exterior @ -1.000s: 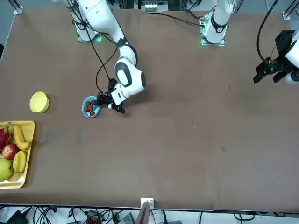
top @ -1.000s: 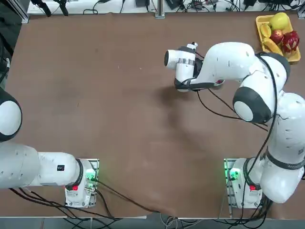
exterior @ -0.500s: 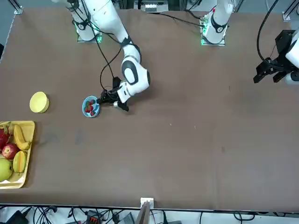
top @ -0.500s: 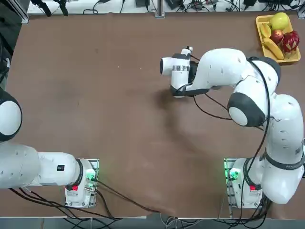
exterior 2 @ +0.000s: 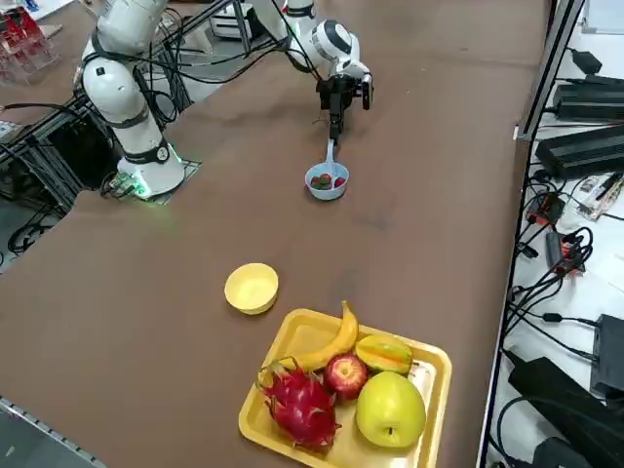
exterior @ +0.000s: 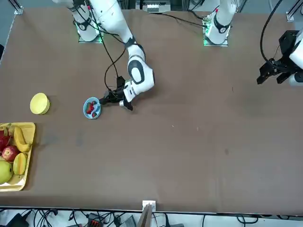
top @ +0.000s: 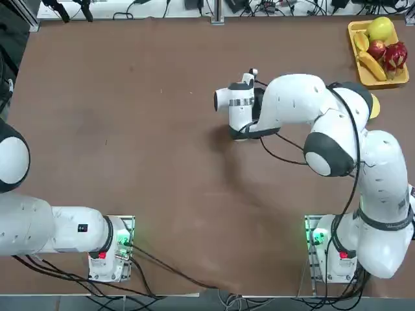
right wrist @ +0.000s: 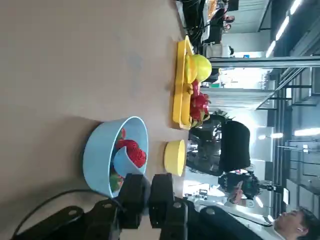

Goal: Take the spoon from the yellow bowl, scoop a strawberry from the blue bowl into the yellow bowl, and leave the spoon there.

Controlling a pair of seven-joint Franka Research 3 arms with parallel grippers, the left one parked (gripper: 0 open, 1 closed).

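One right arm reaches over a brown bench (exterior: 180,156), its one right gripper (right wrist: 148,186) above the near rim of a single blue bowl (exterior 2: 326,192). The jaws are narrow, closed on the handle of one small pale blue spoon (exterior 2: 331,153). The spoon slants down, its scoop end inside the blue bowl, among at least three red strawberries (right wrist: 136,154); overlap makes an exact count impossible. Seen from the robot's side, one round yellow bowl (exterior 2: 252,289) sits upright to the right of the blue bowl, apart from it. Farther off, at the far right of the bench, one rectangular yellow tray (top: 356,27) holds five fruits: one banana (top: 371,66), one cut yellow-green fruit (exterior 2: 383,353), one red apple (exterior 2: 345,375), one round green fruit (exterior 2: 390,409) and one dragon fruit (exterior 2: 303,408).
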